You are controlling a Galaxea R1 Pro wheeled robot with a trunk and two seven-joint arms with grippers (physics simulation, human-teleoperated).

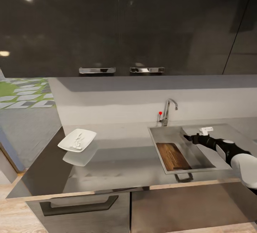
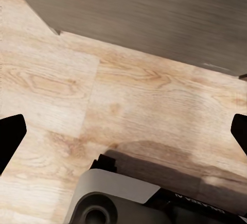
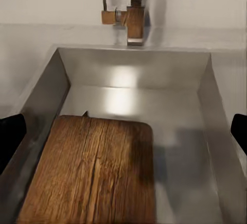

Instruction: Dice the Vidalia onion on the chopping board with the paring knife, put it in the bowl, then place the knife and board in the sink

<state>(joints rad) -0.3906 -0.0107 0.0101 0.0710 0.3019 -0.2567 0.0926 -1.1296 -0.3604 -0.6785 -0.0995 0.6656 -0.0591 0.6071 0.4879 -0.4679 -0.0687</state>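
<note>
The chopping board (image 1: 173, 156) lies already inside the sink (image 1: 157, 143), against its left wall, and the bowl (image 1: 77, 140) on the countertop (image 1: 121, 161) holds some pale pieces, so the task seems almost finished; the paring knife I cannot find. The right gripper (image 1: 187, 137) hovers above the basin, fingers spread and holding nothing. Free basin floor remains beside the board, while the left gripper (image 2: 123, 136) hangs opened over the wooden floor (image 2: 134, 105).

Dim soft render; ceiling-light glare on cabinets (image 1: 117, 22), glossy countertop (image 1: 117, 161) mirroring bowl (image 1: 77, 140).
</note>
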